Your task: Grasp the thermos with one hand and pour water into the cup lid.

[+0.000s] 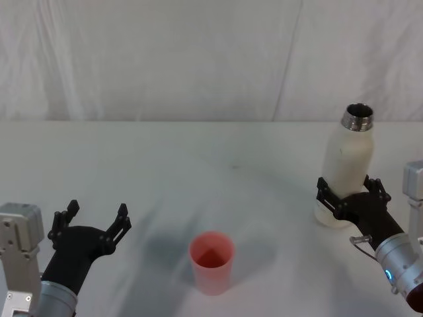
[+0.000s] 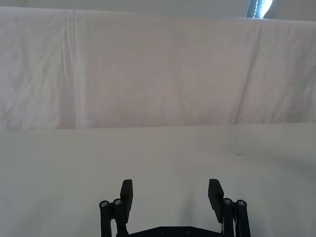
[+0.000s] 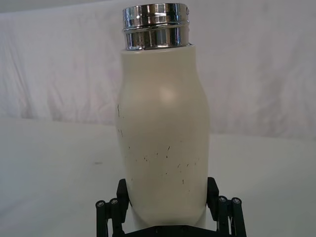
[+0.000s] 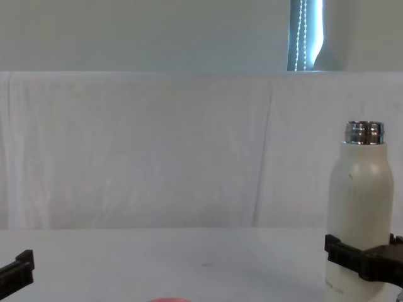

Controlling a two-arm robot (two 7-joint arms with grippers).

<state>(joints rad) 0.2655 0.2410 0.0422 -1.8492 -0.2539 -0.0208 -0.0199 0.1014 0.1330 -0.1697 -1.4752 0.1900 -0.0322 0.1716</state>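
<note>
Grasp step in hand: right pincer [image 1: 351, 193] clamped around the lower body of the thermos [image 1: 346, 168], upright on the desk [image 1: 198, 172]. Next — lift, carry left to the cup lid [image 1: 211, 262], tilt slowly. Left pincer [image 1: 92, 220] spread, idle left of the cup lid.

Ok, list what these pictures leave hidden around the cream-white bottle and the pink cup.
- Tall cream-white steel-necked thermos: its base, cut by the right wrist view's lower edge behind the right gripper.
- Its contents: the dark neck opening in the head view shows nothing.
- Small pink-red cup lid: the chest view's bottom edge cuts all but its rim.
</note>
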